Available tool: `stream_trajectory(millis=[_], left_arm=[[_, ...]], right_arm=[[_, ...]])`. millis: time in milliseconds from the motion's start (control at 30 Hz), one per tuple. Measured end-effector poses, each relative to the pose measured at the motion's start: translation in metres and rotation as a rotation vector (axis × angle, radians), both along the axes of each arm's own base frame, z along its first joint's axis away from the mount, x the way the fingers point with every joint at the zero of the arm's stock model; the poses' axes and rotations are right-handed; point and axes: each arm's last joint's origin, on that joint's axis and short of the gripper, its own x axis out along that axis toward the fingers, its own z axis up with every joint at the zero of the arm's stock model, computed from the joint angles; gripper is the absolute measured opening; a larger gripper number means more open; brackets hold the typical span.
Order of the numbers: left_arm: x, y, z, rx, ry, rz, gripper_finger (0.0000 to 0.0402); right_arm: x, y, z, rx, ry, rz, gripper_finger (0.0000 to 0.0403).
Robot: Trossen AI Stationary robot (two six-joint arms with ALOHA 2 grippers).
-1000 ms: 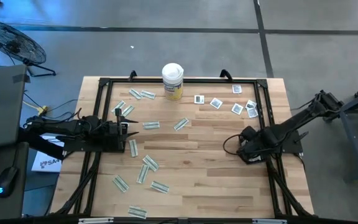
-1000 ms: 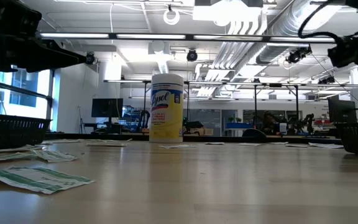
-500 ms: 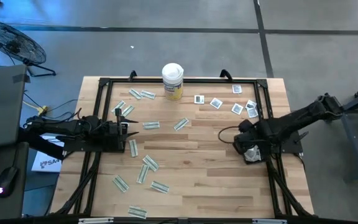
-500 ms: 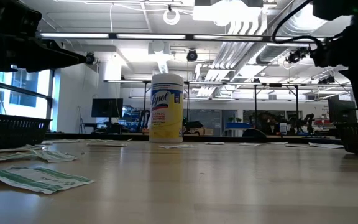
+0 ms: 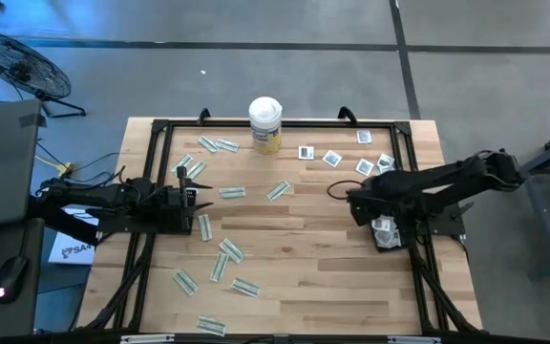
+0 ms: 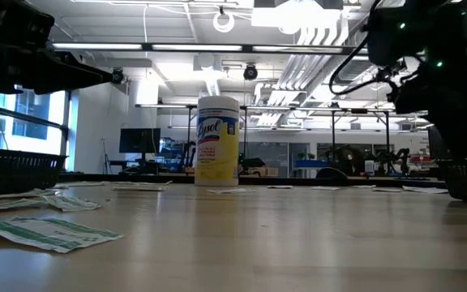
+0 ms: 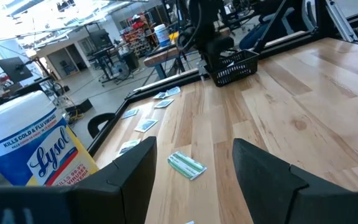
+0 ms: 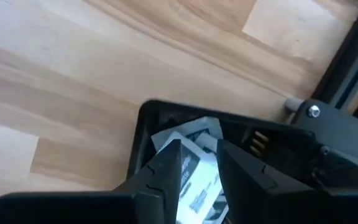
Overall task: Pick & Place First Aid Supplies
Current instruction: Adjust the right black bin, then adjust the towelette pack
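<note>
Surface: wood-plank surface [image 5: 294,258] w/ black frame round its edges; supplies scattered over it.
Left arm: lies along left side of surface in high view, parked. Left tool [image 7: 191,171] sits well above the wood, fingers spread wide, nothing between them; one green-white strip [image 7: 186,165] lies on the wood just ahead.
Right arm: reaches in from right edge, bent over right side of surface. Right tool [image 8: 199,163] hangs above the black basket [image 8: 166,118], fingers part open, nothing gripped; white packets [image 8: 194,180] lie in the basket below it.
Canister: white-lidded yellow-label wipes canister [image 5: 265,123] upright at far-centre of surface; centre of low view too.
Baskets: one black basket under right tool, at right frame rail [image 5: 387,234], white packets showing in it. Low view shows dark mesh baskets at both edges of surface.
Strips: pale green-white strip packets [image 5: 230,250] spread over left & centre of surface, flat, mostly apart, a few touching; some near canister, some toward near edge. In low view a couple lie close to camera at left [image 6: 51,233].
Squares: small white squares w/ dark centre mark [image 5: 331,159] in a loose group at far right, between canister and right frame rail, mostly apart, two overlapping.
</note>
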Motion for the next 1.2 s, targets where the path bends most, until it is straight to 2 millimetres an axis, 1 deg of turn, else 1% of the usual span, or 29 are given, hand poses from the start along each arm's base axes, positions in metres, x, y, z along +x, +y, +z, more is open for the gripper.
stream_trajectory(millis=[233,433,567,667,800,967,1100,1200], left_arm=[[0.0,0.0,0.0,0.0,0.0,0.0,0.0206],[0.0,0.0,0.0,0.0,0.0,0.0,0.0206],[0.0,0.0,0.0,0.0,0.0,0.0,0.0206],[0.0,0.0,0.0,0.0,0.0,0.0,0.0206],[0.0,0.0,0.0,0.0,0.0,0.0,0.0206],[0.0,0.0,0.0,0.0,0.001,0.0,0.0206],[0.0,0.0,0.0,0.0,0.0,0.0,0.0206],[0.0,0.0,0.0,0.0,0.0,0.0,0.0206]], right_arm=[[0.006,-0.013,-0.01,0.019,0.062,-0.014,0.0094],[0.005,-0.022,-0.01,-0.047,0.075,-0.023,0.0094],[0.003,-0.019,-0.006,0.013,0.078,-0.002,0.0094],[0.002,-0.009,-0.004,0.074,0.068,0.04,0.0094],[0.001,0.011,-0.004,0.146,0.078,0.234,0.0094],[-0.004,0.032,-0.005,0.17,0.11,0.578,0.0094],[-0.004,0.037,-0.006,0.117,0.133,0.779,0.0094],[-0.003,0.034,-0.006,0.079,0.141,0.853,0.0094]])
